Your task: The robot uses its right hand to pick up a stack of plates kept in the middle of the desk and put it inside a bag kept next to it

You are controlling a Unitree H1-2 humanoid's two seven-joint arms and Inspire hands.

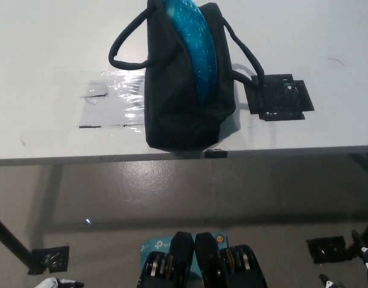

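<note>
A black fabric bag [184, 102] stands on the white desk [46, 54] near its front edge, handles flopped to either side. The stack of shiny blue plates [199, 42] stands on edge inside the bag, poking out of its open top. Only a sliver of my black right hand [365, 255] shows at the bottom right corner, below the desk and far from the bag. The tip of my white left hand [55, 282] rests at the bottom left edge, also below desk level.
A patch of black tape [278, 98] lies on the desk right of the bag. Clear tape [115, 99] with black marks lies to its left. Grey floor with black tape squares [49, 259] shows below the desk edge.
</note>
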